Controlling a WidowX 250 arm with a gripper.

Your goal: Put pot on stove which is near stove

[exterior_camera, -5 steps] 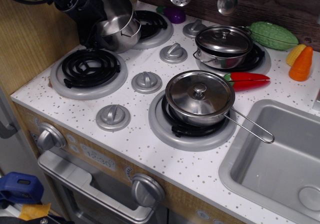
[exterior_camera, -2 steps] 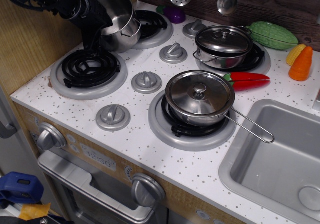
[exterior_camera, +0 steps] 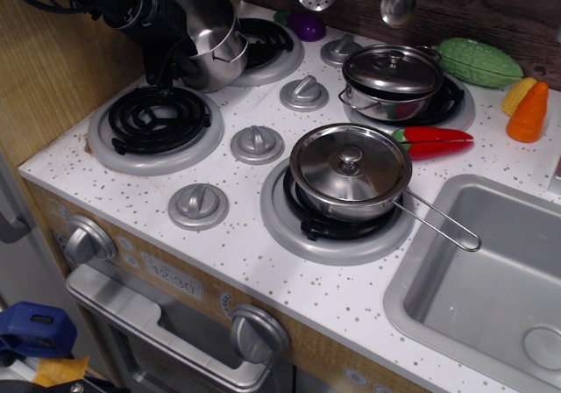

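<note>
The pot, shiny, lidless and deep, is tilted at the back left, resting at or just above the near edge of the back-left stove burner. My black gripper comes in from the upper left and is shut on the pot's left rim. The front-left stove burner, a black coil in a grey ring, lies bare just below the gripper and pot.
A lidded steel pot sits on the back-right burner and a lidded long-handled saucepan on the front-right one. Grey knobs stand between the burners. Toy vegetables lie at the back right; the sink is at the right.
My wrist has shifted a little to the right and turned. The pot stays in the grip at almost the same place, slightly more tilted.
</note>
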